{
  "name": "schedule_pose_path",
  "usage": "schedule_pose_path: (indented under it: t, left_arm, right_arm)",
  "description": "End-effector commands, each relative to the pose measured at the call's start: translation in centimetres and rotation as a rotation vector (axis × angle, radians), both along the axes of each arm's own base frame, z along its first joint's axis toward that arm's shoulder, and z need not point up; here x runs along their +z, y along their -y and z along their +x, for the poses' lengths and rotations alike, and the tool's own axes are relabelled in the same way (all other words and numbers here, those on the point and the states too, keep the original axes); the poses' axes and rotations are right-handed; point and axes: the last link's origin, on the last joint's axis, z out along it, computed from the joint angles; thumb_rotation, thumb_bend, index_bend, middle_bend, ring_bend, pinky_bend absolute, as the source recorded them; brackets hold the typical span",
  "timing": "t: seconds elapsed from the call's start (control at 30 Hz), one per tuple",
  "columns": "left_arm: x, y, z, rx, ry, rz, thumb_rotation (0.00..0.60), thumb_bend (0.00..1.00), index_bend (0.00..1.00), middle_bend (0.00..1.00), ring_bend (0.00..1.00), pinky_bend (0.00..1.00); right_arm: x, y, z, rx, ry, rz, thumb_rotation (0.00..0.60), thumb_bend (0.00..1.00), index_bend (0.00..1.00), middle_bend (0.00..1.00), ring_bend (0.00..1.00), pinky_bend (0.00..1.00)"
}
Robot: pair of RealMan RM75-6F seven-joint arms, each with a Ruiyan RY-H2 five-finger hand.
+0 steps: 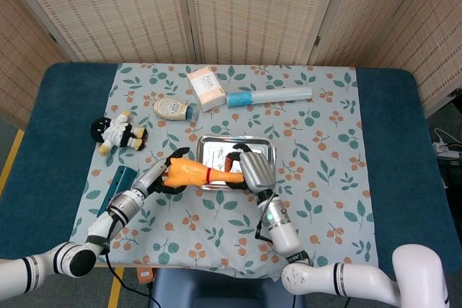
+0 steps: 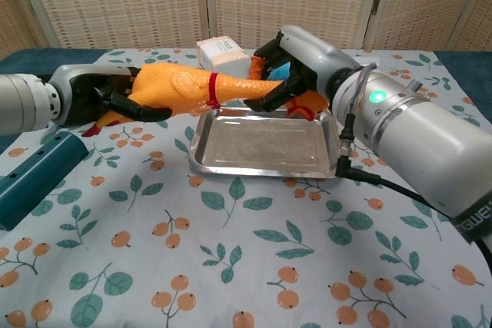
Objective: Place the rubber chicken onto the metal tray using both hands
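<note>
The orange rubber chicken [image 2: 184,88] [image 1: 193,174] with a red neck band hangs level in the air, its body just left of the metal tray [image 2: 261,146] [image 1: 211,149]. My left hand [image 2: 108,101] [image 1: 167,171] grips its fat body end. My right hand [image 2: 296,67] [image 1: 247,166] holds its thin neck end above the tray's far right part. The tray lies bare on the flowered cloth beneath.
A dark teal cylinder [image 2: 34,178] [image 1: 115,185] lies at the near left. Behind the tray sit a pink-white box [image 1: 206,88], a bottle on its side [image 1: 173,109], a long blue-banded tube [image 1: 268,95] and a small doll [image 1: 115,132] at the left.
</note>
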Motion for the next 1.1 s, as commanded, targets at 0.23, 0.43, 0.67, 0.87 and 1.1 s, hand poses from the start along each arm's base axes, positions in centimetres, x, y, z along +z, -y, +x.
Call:
schedule_pose_path:
  t: [0.23,0.43,0.67,0.87,1.1]
  left_arm:
    - [0.0,-0.4,-0.2,0.047,0.037,0.127,0.6,0.49,0.56,0.51,0.38,0.47]
    - [-0.2,-0.4,-0.2,0.036,-0.026,0.195,0.6,0.74,0.88,0.92,0.77,0.9]
    - [-0.4,-0.2,0.0,0.038,-0.039,0.202,0.6,0.81,0.9,0.93,0.79,0.92]
    - [-0.4,0.2,0.4,0.03,-0.04,0.209,0.6,0.74,0.89,0.89,0.76,0.88]
    - [-0.7,1.4,0.5,-0.082,-0.09,-0.015,0.6,0.52,0.1,0.07,0.02,0.13]
  right_arm:
    - [-0.1,0.0,0.1,-0.002,-0.001,0.0,0.6,0.29,0.93,0.55,0.6,0.73]
    - [0.1,0.2,-0.1,-0.011,0.006,-0.006,0.6,0.29,0.93,0.55,0.6,0.73]
    - [0.3,0.2,-0.1,-0.014,0.006,-0.005,0.6,0.29,0.93,0.55,0.6,0.73]
    - [0.6,0.2,-0.1,-0.016,0.006,-0.006,0.6,0.29,0.93,0.55,0.6,0.73]
    - [0.8,0.2,-0.3,-0.017,-0.007,-0.011,0.6,0.29,0.93,0.55,0.6,0.73]
